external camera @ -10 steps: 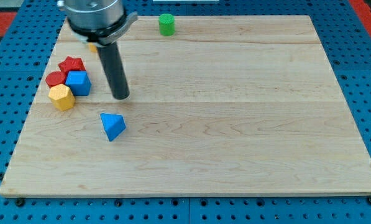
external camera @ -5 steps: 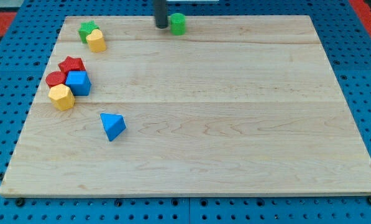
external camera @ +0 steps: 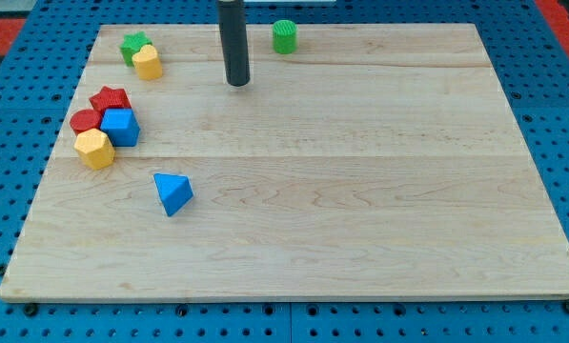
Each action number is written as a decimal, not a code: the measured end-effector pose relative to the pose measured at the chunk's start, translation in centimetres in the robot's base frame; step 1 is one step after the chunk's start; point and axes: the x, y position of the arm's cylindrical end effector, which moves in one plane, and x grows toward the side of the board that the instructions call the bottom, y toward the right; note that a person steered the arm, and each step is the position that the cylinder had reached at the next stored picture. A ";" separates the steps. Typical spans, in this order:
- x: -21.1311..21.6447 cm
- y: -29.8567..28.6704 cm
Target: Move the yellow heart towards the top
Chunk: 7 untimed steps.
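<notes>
The yellow heart [external camera: 148, 63] lies near the board's top left, touching a green star [external camera: 132, 45] just above and to its left. My tip [external camera: 237, 83] rests on the board to the right of the heart, about a hand's width away and slightly lower in the view. It touches no block.
A green cylinder [external camera: 284, 36] stands at the top edge, right of the rod. At the left edge sit a red star [external camera: 111, 98], a red cylinder [external camera: 84, 120], a blue cube [external camera: 121, 126] and a yellow hexagon [external camera: 93, 149]. A blue triangle [external camera: 173, 192] lies lower.
My tip went from the left-centre up to the top edge beside the green cylinder, nudging it right, then came back down and slightly left. The yellow heart and green star are now uncovered.
</notes>
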 end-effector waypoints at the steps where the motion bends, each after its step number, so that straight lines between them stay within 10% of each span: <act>1: -0.8 -1.0; 4: -3.6 -17.6; 7: -4.3 6.2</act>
